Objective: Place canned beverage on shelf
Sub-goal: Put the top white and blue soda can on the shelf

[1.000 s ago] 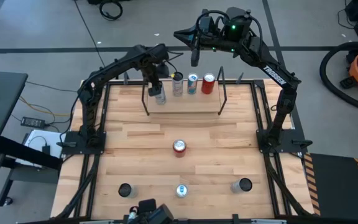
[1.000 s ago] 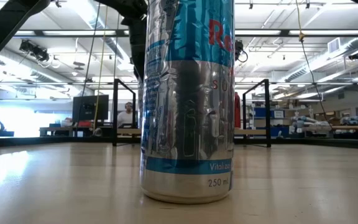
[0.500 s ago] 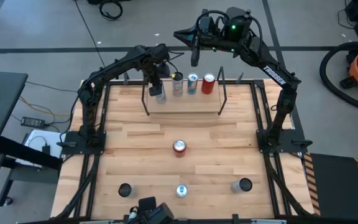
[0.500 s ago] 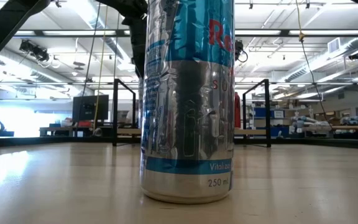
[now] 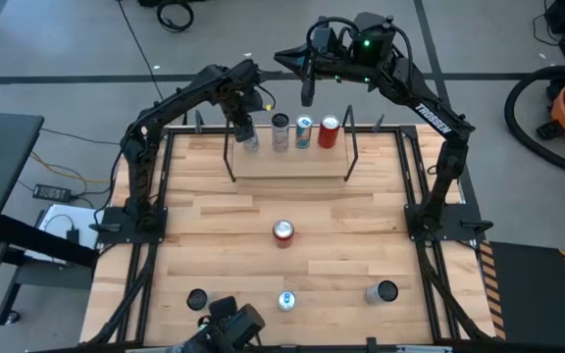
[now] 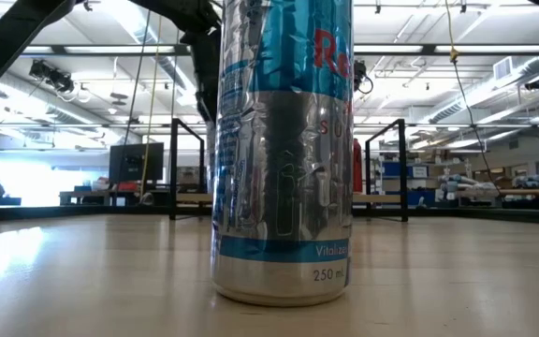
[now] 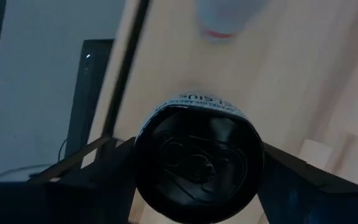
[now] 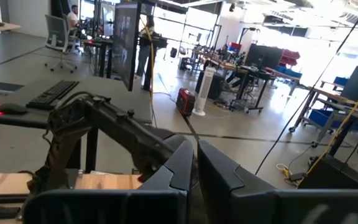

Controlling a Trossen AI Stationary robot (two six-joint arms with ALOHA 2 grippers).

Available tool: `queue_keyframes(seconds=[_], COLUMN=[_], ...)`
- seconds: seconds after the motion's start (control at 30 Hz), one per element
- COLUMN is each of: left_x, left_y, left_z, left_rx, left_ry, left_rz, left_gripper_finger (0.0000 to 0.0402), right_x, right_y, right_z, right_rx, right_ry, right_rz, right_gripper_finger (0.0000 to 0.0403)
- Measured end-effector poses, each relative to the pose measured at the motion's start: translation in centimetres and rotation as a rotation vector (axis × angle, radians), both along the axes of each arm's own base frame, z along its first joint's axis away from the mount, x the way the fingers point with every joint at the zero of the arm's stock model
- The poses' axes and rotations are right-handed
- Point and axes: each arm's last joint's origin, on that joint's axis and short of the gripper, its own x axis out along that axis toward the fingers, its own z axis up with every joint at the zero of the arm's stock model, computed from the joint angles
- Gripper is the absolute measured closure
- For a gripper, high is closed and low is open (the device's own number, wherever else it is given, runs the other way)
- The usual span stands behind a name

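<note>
A silver can with a dark top (image 5: 250, 142) stands upright at the left end of the shelf (image 5: 287, 162), a pale board between two black wire frames. My left gripper (image 5: 246, 129) reaches down from above and is shut on it. Three more cans (image 5: 304, 130) stand in a row on the board to its right. My right gripper (image 5: 307, 93) hangs shut and level, high beyond the shelf's far side, holding nothing. My left gripper pinches the can's side wall just below its rim (image 7: 143, 163) between its two fingers (image 7: 291, 180), one on either side. The fingers come from above, pointing steeply down. The can stays upright over the shelf board; its own top hides whether its base rests there.
Loose cans stand on the tabletop: a red one (image 5: 282, 231) in the middle and three near the front edge (image 5: 197, 299) (image 5: 286, 300) (image 5: 385, 291). One of them fills the low view (image 6: 284, 150). Bare wood lies between the shelf and the red can.
My left gripper has drawn its fingers in on the silver can and moved a little toward the table's far edge and left. The can has gone with it along the shelf's left end, staying upright.
</note>
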Motion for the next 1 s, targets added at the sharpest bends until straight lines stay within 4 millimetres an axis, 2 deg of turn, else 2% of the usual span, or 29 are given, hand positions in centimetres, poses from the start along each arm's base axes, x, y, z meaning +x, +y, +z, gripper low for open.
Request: queue_keyframes(seconds=[0.2,0.53,1.0], left_x=[-0.5,0.8,0.5], left_y=[0.7,-0.7,-0.3], left_z=[0.0,0.0,0.0], left_rx=[-0.011,-0.017,-0.010], left_ry=[-0.026,-0.031,-0.036], left_rz=[0.120,0.067,0.080], left_gripper_finger=[0.0128,0.0129,0.0117], right_x=[-0.1,-0.3,-0.3], right_y=[-0.1,-0.6,-0.6], right_z=[-0.1,-0.1,-0.7], right_rx=[0.000,0.000,0.025], right_ry=[0.013,0.014,0.065], right_rz=[-0.005,-0.019,-0.019], right_gripper_finger=[0.0372,0.0372,0.0372])
